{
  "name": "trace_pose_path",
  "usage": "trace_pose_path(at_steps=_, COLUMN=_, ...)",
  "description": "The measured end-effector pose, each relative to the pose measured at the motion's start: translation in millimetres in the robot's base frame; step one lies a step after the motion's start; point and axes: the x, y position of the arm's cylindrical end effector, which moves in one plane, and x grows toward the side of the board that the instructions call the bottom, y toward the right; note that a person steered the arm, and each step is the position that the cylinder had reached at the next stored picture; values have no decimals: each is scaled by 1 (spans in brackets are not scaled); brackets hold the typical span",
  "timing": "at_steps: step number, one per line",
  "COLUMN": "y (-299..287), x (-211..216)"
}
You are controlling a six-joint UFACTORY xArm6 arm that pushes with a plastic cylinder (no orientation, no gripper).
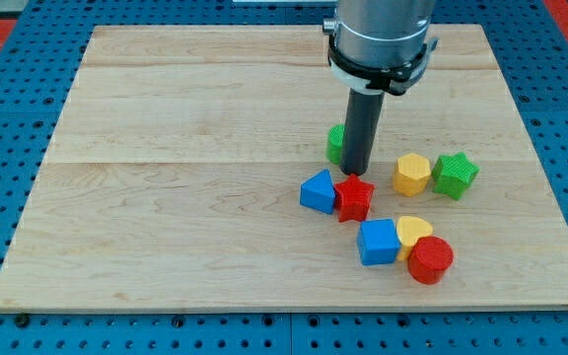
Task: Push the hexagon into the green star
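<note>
The yellow hexagon (pixel 412 174) lies on the wooden board at the view's right, just left of the green star (pixel 455 175), almost touching it. My tip (pixel 354 174) rests on the board left of the hexagon, a block's width away, right above the red star (pixel 354 198). A green block (pixel 335 143) is partly hidden behind the rod.
A blue triangular block (pixel 318 190) touches the red star's left side. Lower right, a blue cube (pixel 378 242), a yellow heart (pixel 414 233) and a red cylinder (pixel 430 260) cluster together. The board's right edge (pixel 545 197) is near the green star.
</note>
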Motion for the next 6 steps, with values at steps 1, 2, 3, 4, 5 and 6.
trace_pose_path(at_steps=1, y=67, x=8)
trace_pose_path(at_steps=2, y=80, x=37)
trace_pose_path(at_steps=3, y=44, x=40)
trace_pose_path(at_steps=4, y=15, x=41)
trace_pose_path(at_steps=5, y=-12, x=51)
trace_pose_path(at_steps=6, y=-59, x=53)
